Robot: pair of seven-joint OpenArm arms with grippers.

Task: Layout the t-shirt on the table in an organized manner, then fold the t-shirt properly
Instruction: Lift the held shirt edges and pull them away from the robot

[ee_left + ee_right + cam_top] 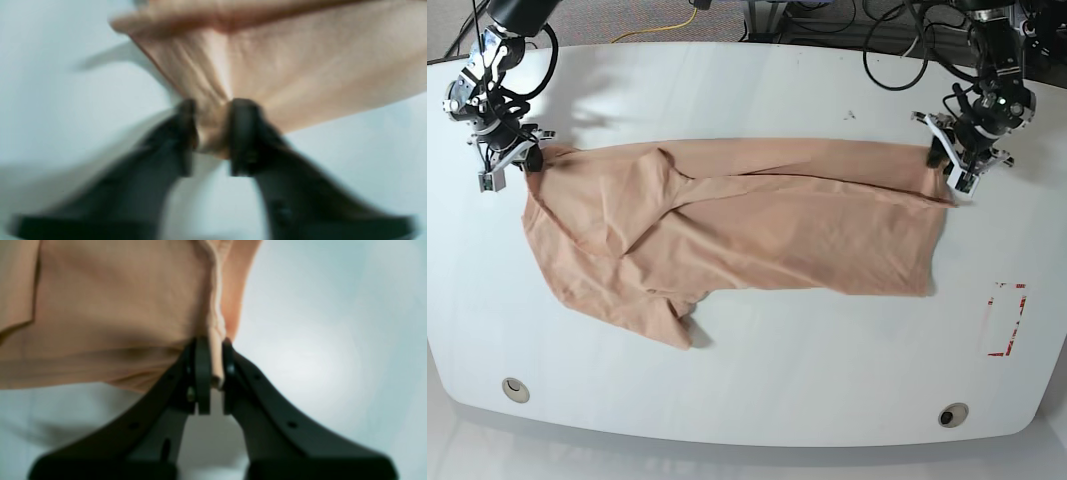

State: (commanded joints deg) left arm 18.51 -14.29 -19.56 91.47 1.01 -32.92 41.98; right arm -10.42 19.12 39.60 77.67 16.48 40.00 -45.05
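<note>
While the shirt (747, 225) lies stretched across the table (747, 80), each arm holds one far end of it. Going from the left side of the base view, the right gripper (519, 158) comes first. Its two black fingers (202, 373) are pressed together on a thin fold of peach cloth, and in the right wrist view the seam of this fold runs up and away from the fingertips. Most of the shirt spreads from this gripper toward the other arm, and one corner of it hangs down toward the front edge of the table, below the gripper in the base view. On the outer side of this gripper only the white table shows.

Between the two grippers the cloth is wrinkled, with a long crease from the upper edge down to the middle. The upper edge is pulled almost straight from one gripper to the other.

On the right side of the base view the left gripper (950, 158) pinches the other end of the shirt. In the left wrist view, which is blurred, a bunched piece of cloth sits between its fingers (243, 133), and the fabric fans out from the fingertips. Beyond this gripper, nearer the front edge, a red tape mark (1007, 320) is on the table, well apart from the shirt. Two small round holes (515, 388) are near the front edge of the table.
</note>
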